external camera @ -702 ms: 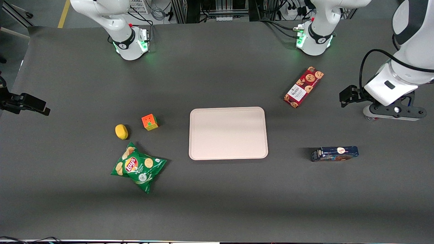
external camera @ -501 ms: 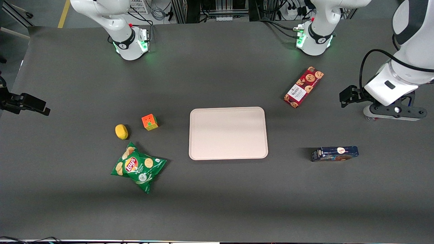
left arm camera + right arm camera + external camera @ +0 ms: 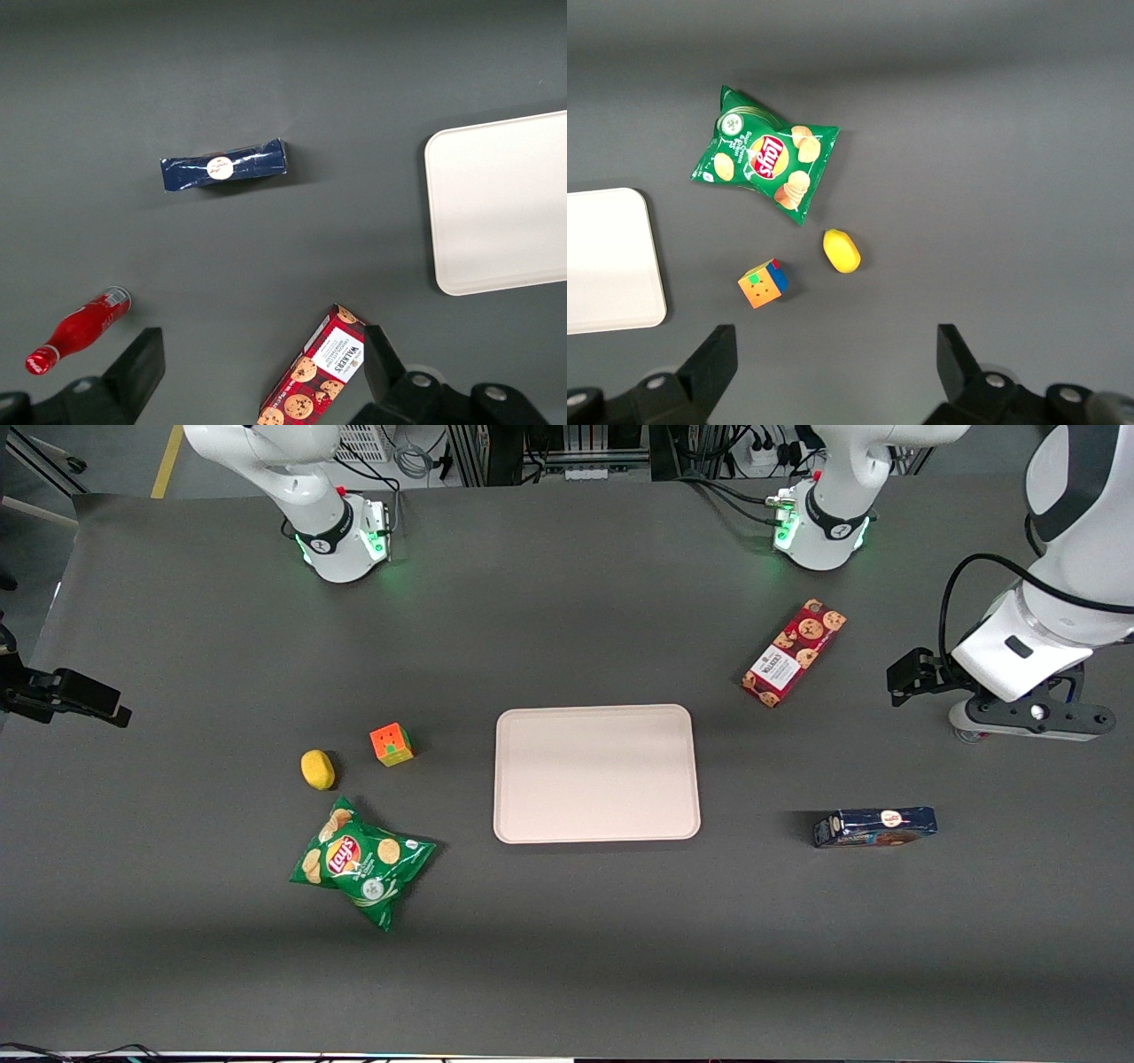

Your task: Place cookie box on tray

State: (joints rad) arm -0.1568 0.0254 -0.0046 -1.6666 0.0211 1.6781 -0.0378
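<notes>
Gripper (image 3: 261, 367) aloft; two cookie boxes (image 3: 875, 826), one tray (image 3: 596, 773)

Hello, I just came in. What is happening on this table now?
The working arm's claw hangs open high above the table, holding nothing. The navy cookie box lies on the table beside the tray, toward the working arm's end, not yet picked up. The tray has nothing on it. A red cookie box lies farther from the front camera.
</notes>
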